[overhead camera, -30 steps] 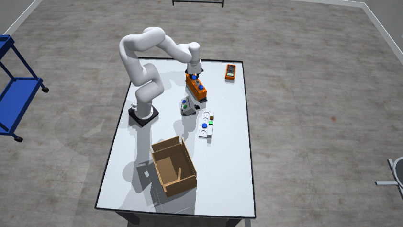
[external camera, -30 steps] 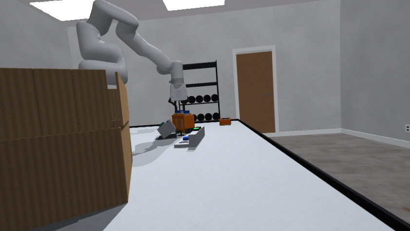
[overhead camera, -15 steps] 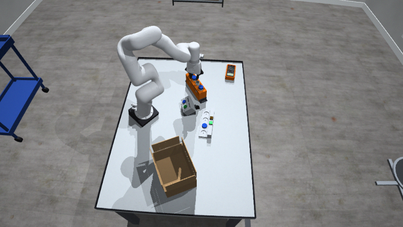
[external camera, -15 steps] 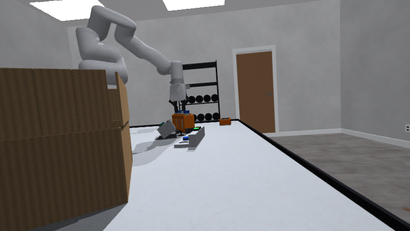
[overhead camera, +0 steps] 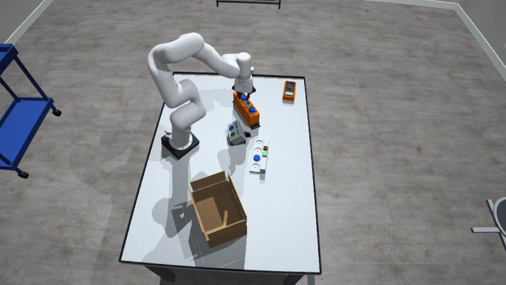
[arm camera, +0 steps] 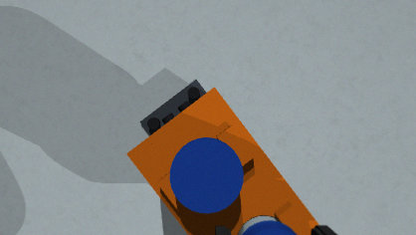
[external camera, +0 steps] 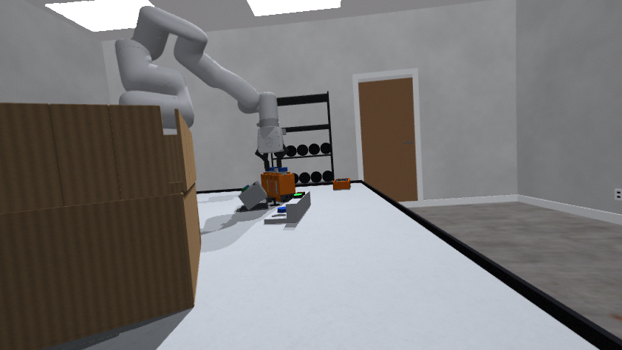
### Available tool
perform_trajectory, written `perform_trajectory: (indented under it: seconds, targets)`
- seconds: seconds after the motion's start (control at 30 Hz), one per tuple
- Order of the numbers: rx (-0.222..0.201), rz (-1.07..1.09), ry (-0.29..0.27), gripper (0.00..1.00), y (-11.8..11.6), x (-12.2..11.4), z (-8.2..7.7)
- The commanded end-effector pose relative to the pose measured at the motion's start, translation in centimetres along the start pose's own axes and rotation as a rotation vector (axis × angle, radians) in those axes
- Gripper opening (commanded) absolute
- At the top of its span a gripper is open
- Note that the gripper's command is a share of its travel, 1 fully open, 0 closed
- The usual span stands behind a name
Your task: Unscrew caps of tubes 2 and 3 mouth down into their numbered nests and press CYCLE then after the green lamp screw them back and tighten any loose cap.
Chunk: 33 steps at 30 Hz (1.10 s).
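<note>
The orange station (overhead camera: 246, 110) is set near the desk's (overhead camera: 283, 226) far edge, its long axis running diagonally toward the key housing (overhead camera: 235, 133). Open desk is seen to its right, up to the meter (overhead camera: 289, 90). The hand (overhead camera: 243, 94) is poised over the station's far end, around a blue cap (arm camera: 265, 230) at the wrist view's bottom edge, fingers half parted, gripping nothing. One blue cap (overhead camera: 256, 157) lies in the tray (overhead camera: 253, 168), whose green lamp (overhead camera: 264, 154) is lit. The box (overhead camera: 219, 208) stands well apart, near the front edge.
</note>
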<state>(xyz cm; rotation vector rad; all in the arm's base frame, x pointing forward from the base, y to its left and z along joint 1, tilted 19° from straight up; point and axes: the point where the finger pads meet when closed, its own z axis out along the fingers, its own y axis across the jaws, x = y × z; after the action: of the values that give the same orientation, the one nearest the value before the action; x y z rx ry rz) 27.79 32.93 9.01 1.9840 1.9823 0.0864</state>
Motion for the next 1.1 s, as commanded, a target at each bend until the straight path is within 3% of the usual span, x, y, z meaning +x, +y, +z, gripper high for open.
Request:
perform_trajectory:
  seconds: [0.0, 0.2, 0.27, 0.67, 0.93, 0.97, 1.07]
  targets:
    - [0.0, -0.279, 0.009, 0.46, 0.1, 0.11, -0.16]
    - [-0.002, -0.645, 0.008, 0.46, 0.1, 0.11, -0.15]
    - [-0.002, -0.645, 0.008, 0.46, 0.1, 0.11, -0.15]
    - [-0.005, -1.428, 0.008, 0.46, 0.1, 0.08, -0.15]
    - [-0.005, -1.431, 0.008, 0.46, 0.09, 0.08, -0.15]
    - [-0.005, -1.431, 0.008, 0.0, 0.1, 0.08, -0.14]
    - [-0.005, -1.431, 0.008, 0.0, 0.1, 0.08, -0.14]
